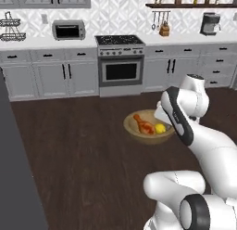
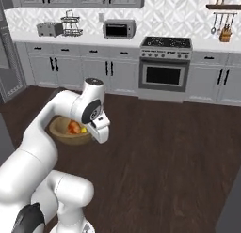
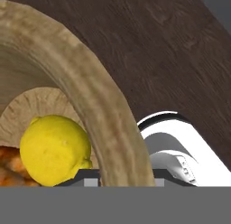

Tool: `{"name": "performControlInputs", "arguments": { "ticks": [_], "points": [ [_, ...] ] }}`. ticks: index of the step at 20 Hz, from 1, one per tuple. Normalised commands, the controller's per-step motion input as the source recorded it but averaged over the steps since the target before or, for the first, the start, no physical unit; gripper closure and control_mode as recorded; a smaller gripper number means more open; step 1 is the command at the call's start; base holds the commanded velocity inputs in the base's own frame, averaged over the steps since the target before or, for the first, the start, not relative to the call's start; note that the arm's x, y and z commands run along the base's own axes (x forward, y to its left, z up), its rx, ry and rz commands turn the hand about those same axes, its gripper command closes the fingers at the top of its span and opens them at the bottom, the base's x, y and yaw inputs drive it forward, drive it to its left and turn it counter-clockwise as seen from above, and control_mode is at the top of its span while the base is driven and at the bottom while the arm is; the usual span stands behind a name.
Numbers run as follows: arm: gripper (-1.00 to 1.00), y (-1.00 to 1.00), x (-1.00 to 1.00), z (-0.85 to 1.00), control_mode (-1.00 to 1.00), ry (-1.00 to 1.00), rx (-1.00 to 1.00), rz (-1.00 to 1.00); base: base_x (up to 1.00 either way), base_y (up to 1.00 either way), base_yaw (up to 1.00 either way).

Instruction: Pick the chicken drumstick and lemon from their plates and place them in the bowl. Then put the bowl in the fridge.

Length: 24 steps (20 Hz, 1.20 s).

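Observation:
The tan wooden bowl hangs above the dark wood floor with my gripper shut on its thick rim, one finger on each side of it. Inside lie the orange-brown chicken drumstick and, beside it, the yellow lemon. From the right base the bowl shows partly behind my arm, with the drumstick and lemon in it. Up close, the lemon sits just inside the rim and rests against the drumstick. The tall grey fridge stands at the far left. The plates are out of view.
Grey cabinets, a stove and a microwave line the far wall. A dark grey slab rises close on the left of the left base view. Open wood floor lies between me and the cabinets.

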Motion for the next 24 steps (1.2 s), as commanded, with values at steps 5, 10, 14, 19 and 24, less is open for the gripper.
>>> {"name": "performControlInputs", "arguments": {
  "ticks": [5, 10, 14, 19, 24],
  "points": [
    [1.0, 0.0, 0.0, 0.0, 1.0, 0.0, 0.0, 0.0, 1.0, 0.0, 0.33],
    [1.0, 0.0, 0.0, 0.0, 1.0, 0.0, 0.0, 0.0, 1.0, 0.0, 0.44],
    [1.0, 0.0, 0.0, 0.0, 1.0, 0.0, 0.0, 0.0, 1.0, 0.0, 0.48],
    [1.0, 0.0, 0.0, 0.0, 1.0, 0.0, 0.0, 0.0, 1.0, 0.0, 0.47],
    [1.0, 0.0, 0.0, 0.0, 1.0, 0.0, 0.0, 0.0, 1.0, 0.0, 0.43]
  ]
}}
